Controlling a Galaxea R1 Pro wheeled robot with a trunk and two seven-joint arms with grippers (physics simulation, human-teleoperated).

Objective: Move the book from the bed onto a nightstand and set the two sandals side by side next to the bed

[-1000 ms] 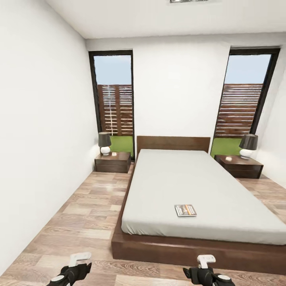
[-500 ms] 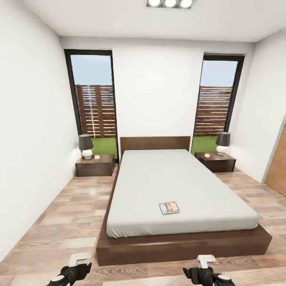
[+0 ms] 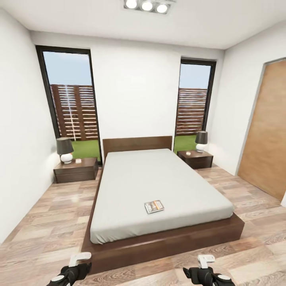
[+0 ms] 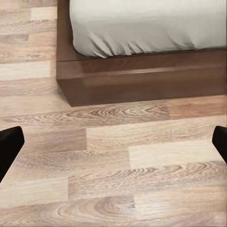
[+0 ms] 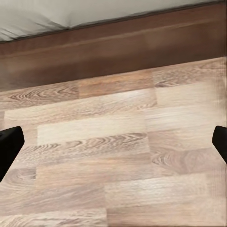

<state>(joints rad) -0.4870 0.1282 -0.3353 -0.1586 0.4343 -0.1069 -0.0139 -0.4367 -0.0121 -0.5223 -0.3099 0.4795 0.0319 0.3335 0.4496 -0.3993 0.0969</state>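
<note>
The book (image 3: 154, 206) lies flat on the bed (image 3: 159, 182) near its foot.

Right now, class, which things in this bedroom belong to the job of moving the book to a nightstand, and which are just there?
Belong to the job:
book
bed
left nightstand
right nightstand

Just there:
two lamps
wooden door
windows
ceiling lights
</note>
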